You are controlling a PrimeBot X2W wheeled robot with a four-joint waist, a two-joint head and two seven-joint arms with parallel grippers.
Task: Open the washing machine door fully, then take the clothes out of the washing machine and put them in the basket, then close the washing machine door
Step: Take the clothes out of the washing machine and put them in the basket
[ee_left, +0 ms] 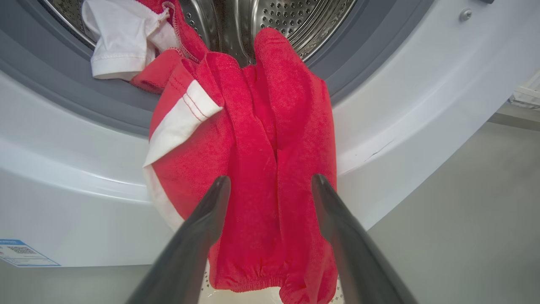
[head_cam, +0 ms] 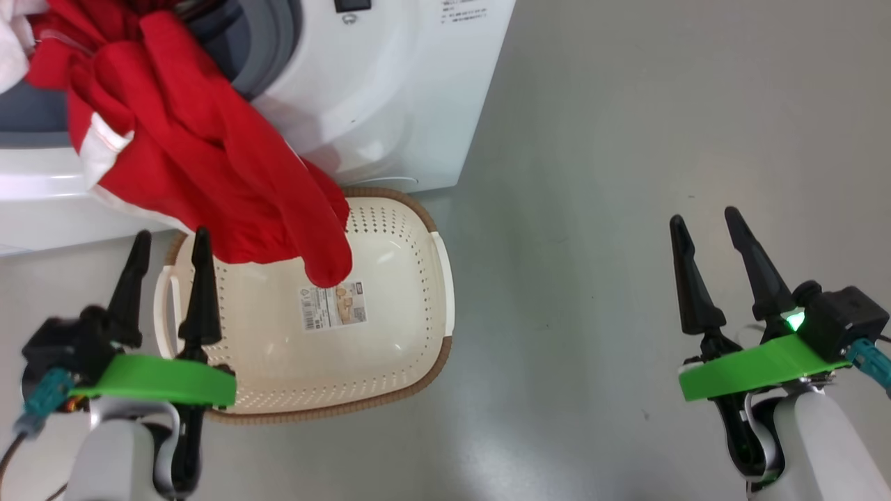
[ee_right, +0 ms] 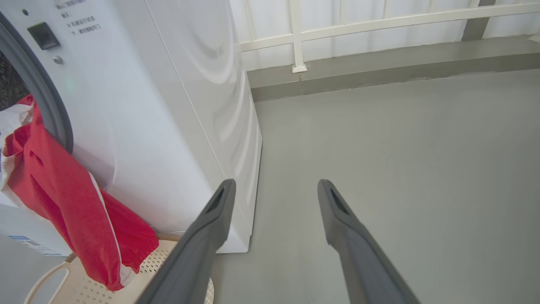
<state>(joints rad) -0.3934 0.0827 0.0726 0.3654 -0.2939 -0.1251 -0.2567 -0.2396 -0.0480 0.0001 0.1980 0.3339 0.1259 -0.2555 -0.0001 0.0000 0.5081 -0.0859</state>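
Now clothes point(head_cam: 209, 160) spill from the washer point(head_cam: 390, 90) at eleven o'clock over the basket point(head_cam: 411, 264); left fingers point(head_cam: 202, 261) at nine, right fingers point(head_cam: 686, 261) at four, both spread wide, empty.

There is one washing machine point(head_cam: 390, 104), at 11 o'clock in the head view, and one basket point(head_cam: 411, 306), at about 8 o'clock. Of clothes I count one red bundle point(head_cam: 209, 160) with white trim, one garment or more I cannot tell, and one white piece point(ee_left: 122, 42). One paper sticker point(head_cam: 334, 305) is in the basket. There are two hands, the left hand point(head_cam: 172, 235) and the right hand point(head_cam: 703, 216), each with two fingers.
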